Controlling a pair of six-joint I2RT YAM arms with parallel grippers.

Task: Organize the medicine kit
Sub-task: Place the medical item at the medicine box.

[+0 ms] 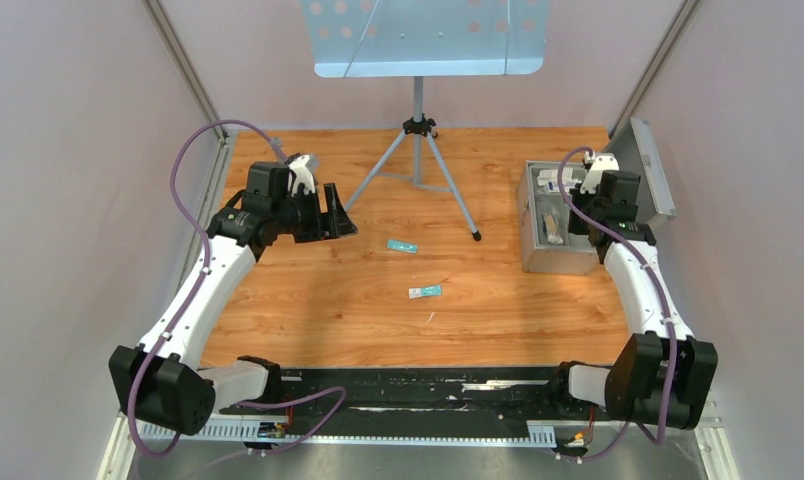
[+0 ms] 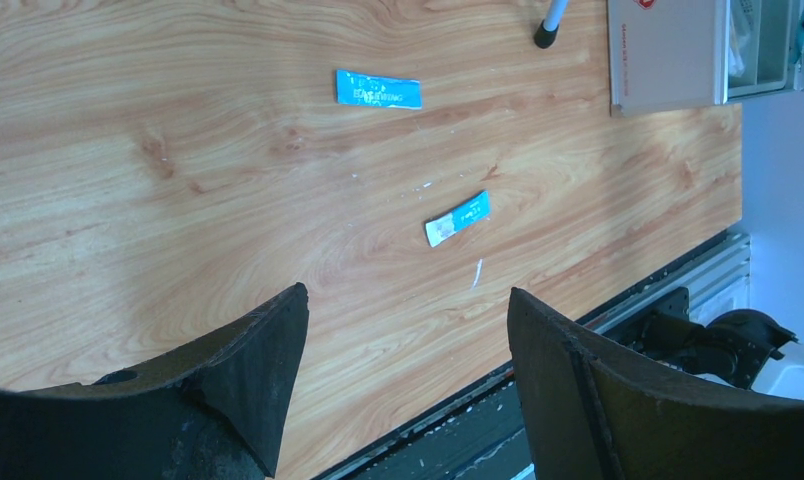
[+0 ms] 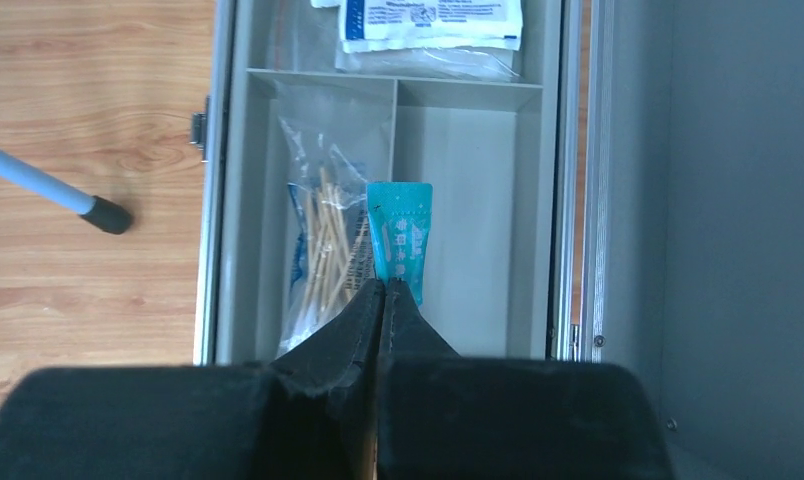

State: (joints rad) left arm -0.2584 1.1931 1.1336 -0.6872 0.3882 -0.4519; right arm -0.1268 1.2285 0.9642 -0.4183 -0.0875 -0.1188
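Observation:
The medicine kit (image 1: 556, 262), a silver-grey case, stands open at the right of the table, its lid (image 1: 646, 165) raised along its right side. My right gripper (image 3: 383, 285) hangs over its grey inner tray (image 3: 468, 95), shut on a teal packet (image 3: 400, 228) that sticks out past the fingertips, above the divider between two compartments. A bag of cotton swabs (image 3: 323, 245) lies in the left compartment. White packets (image 3: 433, 22) fill the far one. Two more teal packets (image 1: 403, 246) (image 1: 425, 292) lie on the wood mid-table. My left gripper (image 2: 408, 310) is open and empty above the table's left side.
A music stand's tripod (image 1: 418, 150) stands at the back middle; one foot (image 3: 108, 215) rests just left of the case. Grey walls close in both sides. The arms' black base rail (image 1: 398, 385) runs along the near edge.

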